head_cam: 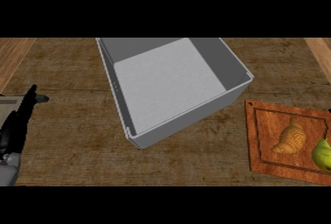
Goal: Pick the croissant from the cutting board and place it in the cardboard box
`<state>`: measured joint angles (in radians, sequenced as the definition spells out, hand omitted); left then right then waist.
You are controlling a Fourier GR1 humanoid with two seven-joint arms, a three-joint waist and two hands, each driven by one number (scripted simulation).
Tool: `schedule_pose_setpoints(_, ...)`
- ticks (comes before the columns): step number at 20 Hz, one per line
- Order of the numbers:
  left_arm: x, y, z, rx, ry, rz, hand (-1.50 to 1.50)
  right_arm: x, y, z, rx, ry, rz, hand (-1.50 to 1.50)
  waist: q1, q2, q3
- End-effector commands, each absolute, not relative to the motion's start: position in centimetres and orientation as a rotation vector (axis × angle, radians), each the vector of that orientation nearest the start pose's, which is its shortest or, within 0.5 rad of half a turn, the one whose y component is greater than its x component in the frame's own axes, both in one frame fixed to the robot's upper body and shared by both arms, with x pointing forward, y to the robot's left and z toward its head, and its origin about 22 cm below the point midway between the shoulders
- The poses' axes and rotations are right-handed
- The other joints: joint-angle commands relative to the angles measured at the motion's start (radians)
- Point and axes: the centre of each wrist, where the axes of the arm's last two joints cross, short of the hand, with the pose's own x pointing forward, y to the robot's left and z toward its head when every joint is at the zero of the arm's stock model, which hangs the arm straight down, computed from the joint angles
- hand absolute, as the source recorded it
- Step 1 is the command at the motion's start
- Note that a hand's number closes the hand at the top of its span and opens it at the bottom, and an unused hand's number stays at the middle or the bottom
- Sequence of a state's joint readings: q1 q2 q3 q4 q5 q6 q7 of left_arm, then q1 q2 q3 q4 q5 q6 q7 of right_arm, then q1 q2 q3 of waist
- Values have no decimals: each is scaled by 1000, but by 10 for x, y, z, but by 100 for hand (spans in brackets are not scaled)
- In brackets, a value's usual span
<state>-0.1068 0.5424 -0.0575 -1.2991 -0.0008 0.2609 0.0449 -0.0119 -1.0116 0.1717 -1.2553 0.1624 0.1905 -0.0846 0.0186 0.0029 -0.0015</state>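
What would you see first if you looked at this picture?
The big grey box, open on top and empty, fills the middle of the counter. At the right, a golden croissant lies on a reddish cutting board, with a green fruit beside it at the picture's edge. The black left robot hand rests at the left edge.

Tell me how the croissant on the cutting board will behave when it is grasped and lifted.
The croissant looks small and puffy, so probably light. Its curved, tapered shape lies flat on the cutting board, so rolling seems unlikely. The yellow-green fruit beside it may get nudged.
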Motion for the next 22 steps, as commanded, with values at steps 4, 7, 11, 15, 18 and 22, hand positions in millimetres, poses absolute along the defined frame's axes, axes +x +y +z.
schedule_pose_setpoints(4, 264, 352, 9, 649, -1368, -207, 0, 267, -418, 68, -589, -837, 1094, -150, -11, -2, 1)
schedule_pose_setpoints(7, 256, 371, 29, 644, -1365, -209, 0, 273, -418, 59, -635, -764, 1107, -150, -8, -3, 2)
schedule_pose_setpoints(11, 259, 340, 2, 635, -1353, -203, 0, 287, -403, 61, -633, -767, 1134, -150, -14, -3, 1)
schedule_pose_setpoints(15, 266, 350, 11, 646, -1359, -220, 0, 287, -410, 44, -617, -770, 1119, -150, -16, -3, 2)
schedule_pose_setpoints(18, 259, 361, 30, 634, -1348, -221, 0, 299, -390, 36, -595, -765, 1134, -150, -8, -3, 2)
schedule_pose_setpoints(22, 263, 357, 19, 642, -1364, -206, 0, 280, -405, 37, -557, -832, 1120, -150, -18, -3, 2)
